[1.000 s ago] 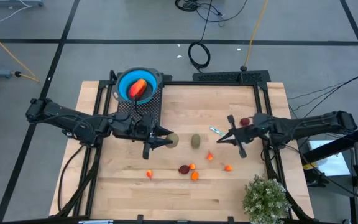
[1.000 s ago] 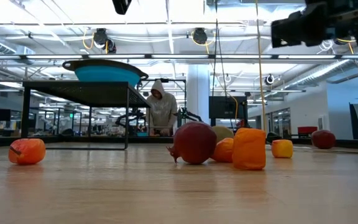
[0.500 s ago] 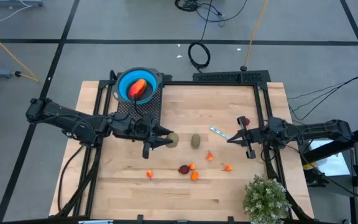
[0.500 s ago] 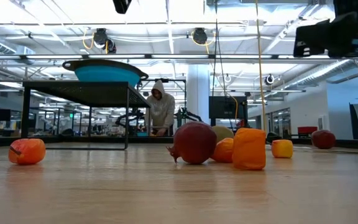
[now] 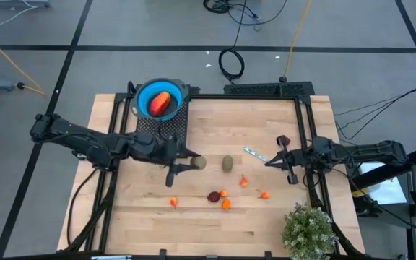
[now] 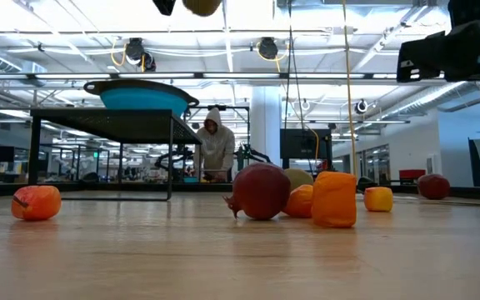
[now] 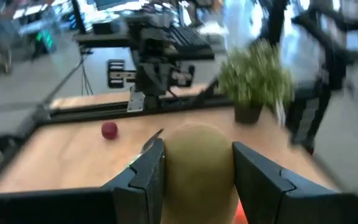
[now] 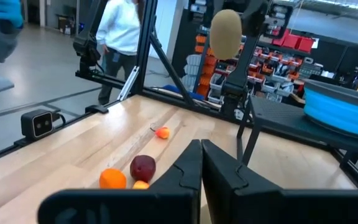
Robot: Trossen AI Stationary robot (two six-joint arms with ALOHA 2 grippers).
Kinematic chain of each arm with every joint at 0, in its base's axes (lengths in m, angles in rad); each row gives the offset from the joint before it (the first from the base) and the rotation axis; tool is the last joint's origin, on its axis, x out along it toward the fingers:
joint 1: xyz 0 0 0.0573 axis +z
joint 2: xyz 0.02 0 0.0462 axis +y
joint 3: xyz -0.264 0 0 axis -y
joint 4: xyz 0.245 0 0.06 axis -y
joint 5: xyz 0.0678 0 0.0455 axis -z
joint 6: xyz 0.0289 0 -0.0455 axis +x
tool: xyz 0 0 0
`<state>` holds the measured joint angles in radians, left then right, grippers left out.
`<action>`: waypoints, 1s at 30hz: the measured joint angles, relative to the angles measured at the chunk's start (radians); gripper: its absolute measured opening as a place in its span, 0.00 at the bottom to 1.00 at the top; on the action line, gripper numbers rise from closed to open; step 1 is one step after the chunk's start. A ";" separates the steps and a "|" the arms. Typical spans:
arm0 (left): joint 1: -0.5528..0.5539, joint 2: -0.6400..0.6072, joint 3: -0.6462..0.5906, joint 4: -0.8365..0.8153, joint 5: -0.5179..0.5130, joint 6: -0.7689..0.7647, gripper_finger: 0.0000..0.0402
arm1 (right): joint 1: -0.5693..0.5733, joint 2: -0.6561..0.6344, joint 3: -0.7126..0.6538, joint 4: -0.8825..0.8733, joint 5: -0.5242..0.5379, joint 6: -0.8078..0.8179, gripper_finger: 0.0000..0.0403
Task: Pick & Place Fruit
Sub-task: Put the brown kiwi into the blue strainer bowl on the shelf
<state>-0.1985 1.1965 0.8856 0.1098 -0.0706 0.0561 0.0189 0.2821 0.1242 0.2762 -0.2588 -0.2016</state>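
Brownish-green oval fruit (image 7: 197, 163) clamped in left gripper (image 5: 191, 165), raised above table centre. Second oval (image 5: 227, 164) just beside; dark red fruit (image 5: 213, 196), small orange pieces near. Right gripper (image 5: 271, 162) closed, empty. No readable writing.

No legible text, labels, numbers or signs anywhere.

Two dark jointed arms, black angular fingers (image 7: 146, 180), matte casings
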 joint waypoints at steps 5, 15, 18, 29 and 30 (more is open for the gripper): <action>-0.018 0.000 0.000 -0.082 -0.011 0.242 0.38 | 0.000 0.000 0.000 -0.013 0.000 0.000 0.00; 0.006 0.000 0.000 -0.216 -0.570 0.194 0.38 | 0.000 0.000 0.000 -0.027 0.000 0.000 0.00; 0.027 0.000 0.000 -0.202 -0.678 0.196 0.38 | 0.000 0.000 0.000 -0.027 0.000 0.000 0.00; 0.206 -0.019 0.000 -0.122 -0.905 0.261 0.38 | 0.000 0.000 0.001 -0.029 0.000 0.000 0.00; 0.229 -0.022 0.001 -0.105 -0.905 0.261 0.38 | 0.000 0.000 0.002 -0.033 0.000 0.000 0.00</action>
<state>0.0301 1.1740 0.8869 0.0044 -0.9757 0.3172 0.0189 0.2821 0.1257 0.2437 -0.2592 -0.2020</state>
